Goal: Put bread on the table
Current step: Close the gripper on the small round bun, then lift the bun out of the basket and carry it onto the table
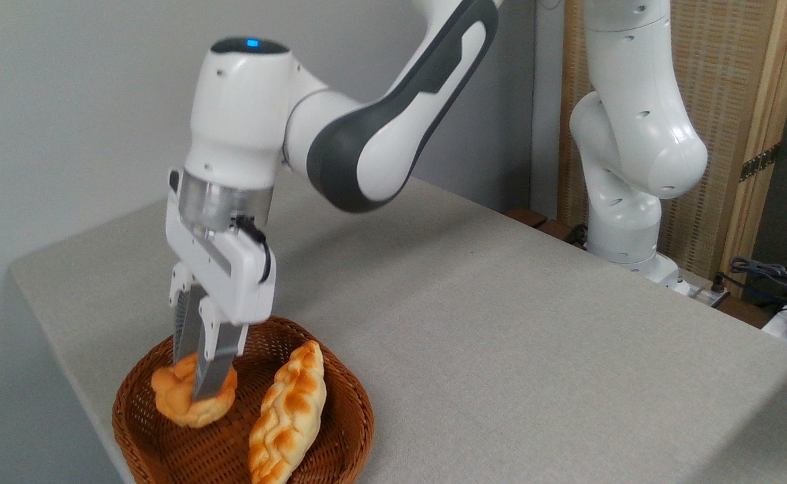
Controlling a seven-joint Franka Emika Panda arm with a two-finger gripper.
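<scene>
the hand (195,380) points down at a tilt into the brown wicker basket (340,430) at the near left corner of the counter (501,323); its fingers (213,373) are narrowed onto the bread (171,396), one finger across the front of the bun and the other behind it, so it looks gripped; the bun sits inside the basket, toward its left side, and whether it rests on the weave or is just clear of it cannot be told; the long braided loaf (289,417) lies just beside it on the right, apart from the fingers; the likely risks, as i judge them: the grip sits on the lumpy top, so the soft bun could rotate or slip out on the lift; a low carry could clip the basket rim and drag the basket; a sideways swing to the right could nudge the loaf.
</scene>
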